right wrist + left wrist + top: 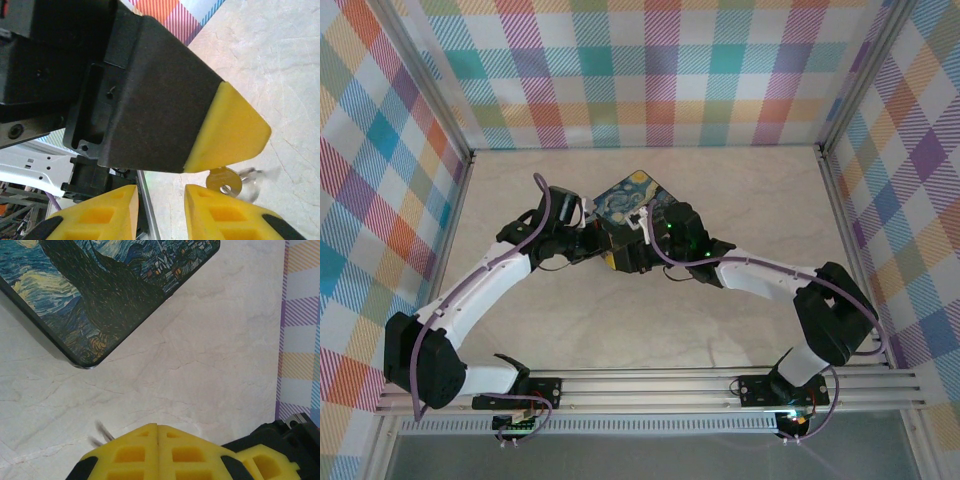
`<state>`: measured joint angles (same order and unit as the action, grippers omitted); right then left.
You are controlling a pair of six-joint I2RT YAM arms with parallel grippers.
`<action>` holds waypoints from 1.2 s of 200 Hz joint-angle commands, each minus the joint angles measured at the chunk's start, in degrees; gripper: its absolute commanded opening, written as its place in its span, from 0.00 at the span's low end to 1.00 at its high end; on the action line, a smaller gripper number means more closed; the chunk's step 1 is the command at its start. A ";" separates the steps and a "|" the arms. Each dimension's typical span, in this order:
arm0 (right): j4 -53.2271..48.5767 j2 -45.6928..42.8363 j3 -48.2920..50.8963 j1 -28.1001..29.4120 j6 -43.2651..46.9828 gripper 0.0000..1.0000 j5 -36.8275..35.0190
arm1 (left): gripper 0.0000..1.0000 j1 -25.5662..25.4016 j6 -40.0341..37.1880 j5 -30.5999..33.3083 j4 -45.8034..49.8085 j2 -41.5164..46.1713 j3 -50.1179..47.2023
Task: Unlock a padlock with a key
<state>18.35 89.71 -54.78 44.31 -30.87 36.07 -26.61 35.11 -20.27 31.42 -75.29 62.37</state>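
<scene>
My left gripper (158,427) is shut, its yellow pads pressed together well above the marble table. Thin silver blades of the key (102,432) stick out at its left side. In the right wrist view a round key head (224,181) with a hole pokes from under the left gripper's yellow fingertip (235,130), with a ring beside it. My right gripper (161,200) is open right beside that key, with nothing between its fingers. Both grippers meet at mid-table (610,250). The padlock is out of view.
A black box with a painted blue night-sky lid (625,195) lies just behind the two grippers, its corner (82,360) close ahead of the left fingers. Plaid walls enclose the table, and a metal rail (650,385) runs along the near edge.
</scene>
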 commanded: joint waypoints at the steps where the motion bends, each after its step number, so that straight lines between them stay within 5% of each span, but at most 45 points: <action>1: -0.07 -3.41 1.89 0.12 0.42 0.30 -0.90 | 0.00 -0.55 0.18 -0.56 -0.74 -0.95 1.88; 24: -0.35 -5.05 4.61 -2.31 -5.20 0.35 -6.29 | 0.00 -0.54 -1.96 -3.46 -3.06 -1.54 1.66; 52: 9.43 -4.77 8.81 -6.76 -15.48 0.35 -3.29 | 0.00 -0.55 -4.83 -6.89 -5.83 -3.15 0.91; 193: 17.46 2.53 8.25 -7.40 -16.09 0.37 3.36 | 0.00 -0.55 -0.56 -14.23 -12.21 -4.83 0.74; 240: 30.64 3.07 12.89 -9.02 -22.72 0.37 3.00 | 0.00 -0.02 0.98 -14.26 -12.65 -3.70 0.05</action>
<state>39.51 91.46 -44.71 35.73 -48.93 38.70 -26.33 34.57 -30.35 22.31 -81.03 62.52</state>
